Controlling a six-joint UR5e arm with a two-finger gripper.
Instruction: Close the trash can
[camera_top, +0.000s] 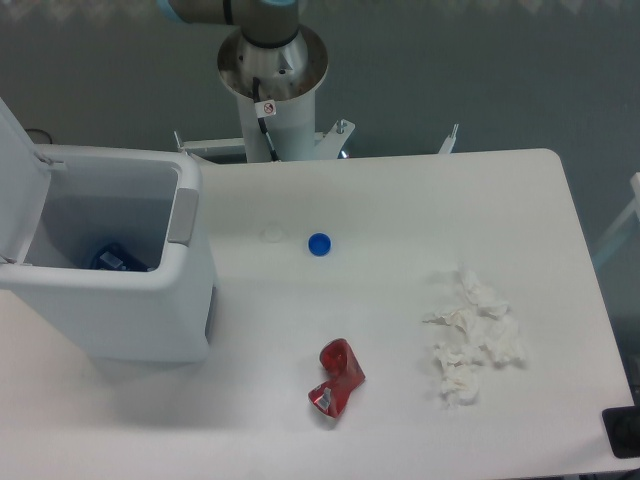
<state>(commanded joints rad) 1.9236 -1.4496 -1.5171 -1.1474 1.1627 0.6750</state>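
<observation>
Nearest us on the table (400, 190) lie a crushed red can (338, 377) and crumpled tissues (470, 335). Farther left, the trash can (120, 300) stands open, its lid (20, 170) upright at the left edge. We see only the arm's base (270, 80) beyond; the gripper is out of view, so we cannot tell its state.
</observation>
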